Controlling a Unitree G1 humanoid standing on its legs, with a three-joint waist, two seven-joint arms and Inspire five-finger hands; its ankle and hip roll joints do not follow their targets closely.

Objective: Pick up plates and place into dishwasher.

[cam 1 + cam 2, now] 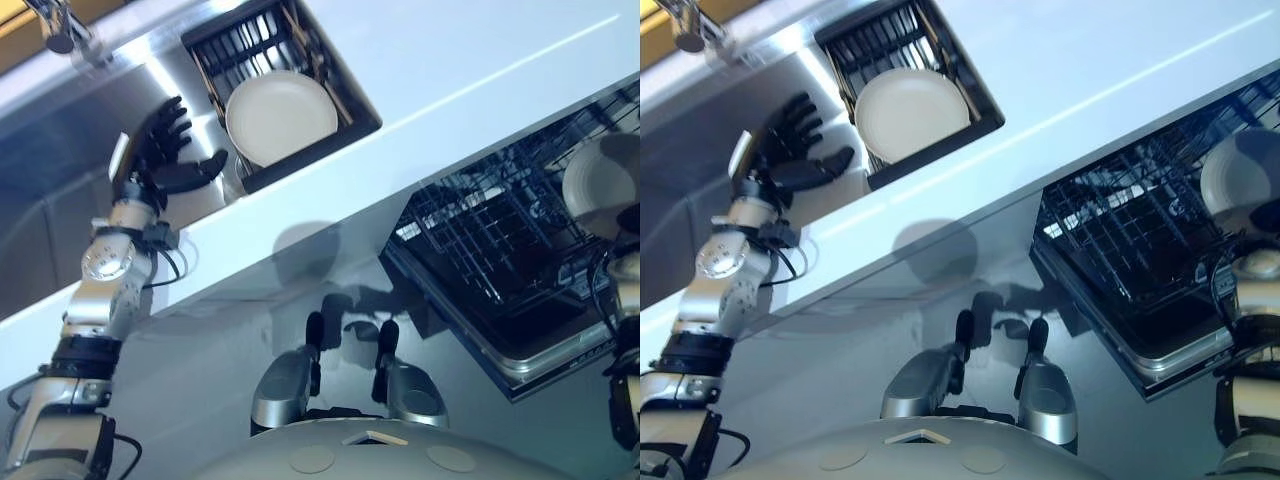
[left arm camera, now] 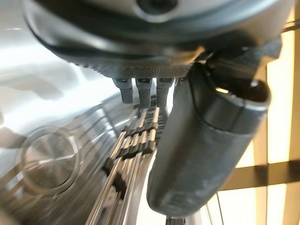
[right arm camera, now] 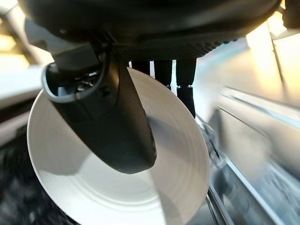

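Over the steel sink (image 1: 60,210) I have the left robot hand (image 1: 160,150) raised with its fingers spread loosely and its thumb out, holding nothing, just beside the dark dish rack (image 1: 280,90) sunk in the white counter (image 1: 480,70). One white plate (image 1: 281,117) leans in that rack, apart from the thumb. At the far right, my right robot hand (image 3: 112,122) has its thumb laid across the face of a second plate (image 3: 178,159) with fingers behind the rim, so it pinches that plate. I see this plate (image 1: 1238,180) over the open dishwasher's (image 1: 530,350) black wire basket (image 1: 480,240).
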